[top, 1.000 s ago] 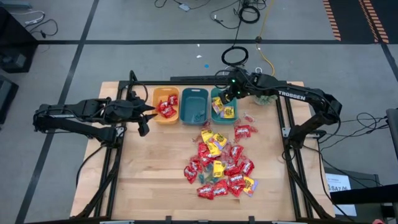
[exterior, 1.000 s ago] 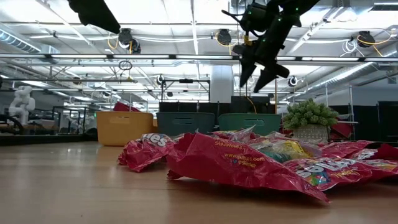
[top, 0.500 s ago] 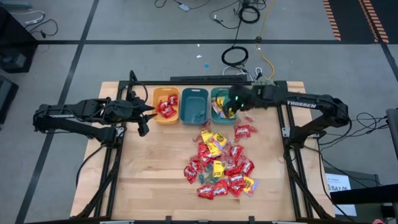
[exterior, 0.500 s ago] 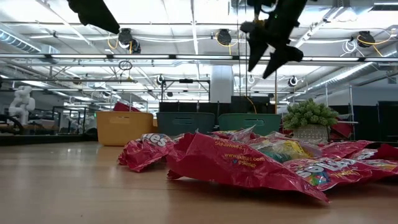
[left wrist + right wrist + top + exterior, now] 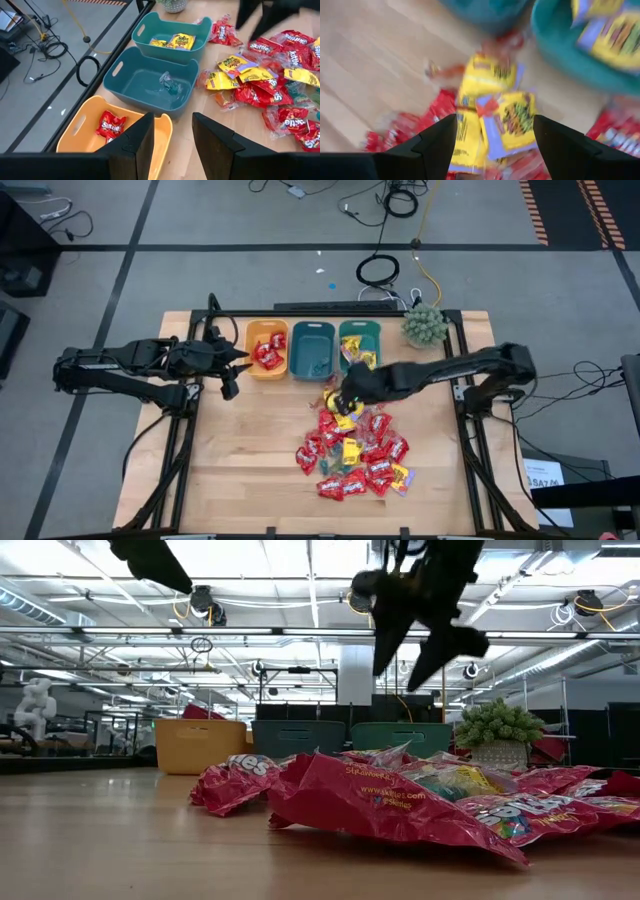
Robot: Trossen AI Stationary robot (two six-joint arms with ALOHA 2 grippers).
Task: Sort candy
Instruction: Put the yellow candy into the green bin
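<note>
Three yellow packets [image 5: 492,115] lie beneath the right claw's [image 5: 494,135] spread fingers.

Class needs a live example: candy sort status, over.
Right gripper open, empty, above the candy pile. Left gripper open beside the orange bin, waiting. Nothing in the way.

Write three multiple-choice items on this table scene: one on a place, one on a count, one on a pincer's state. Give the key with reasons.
1. Where is the right pincer?
A. over the candy pile
B. over the plant
C. off the table

2. How many bins line the far edge?
A. two
B. three
C. five

3. The right pincer is:
A. open, empty
B. shut on a packet
C. out of view

Key: A, it hangs over the pile's far end; B, orange bin, middle teal bin and right teal bin; A, fingers spread with nothing between.
</note>
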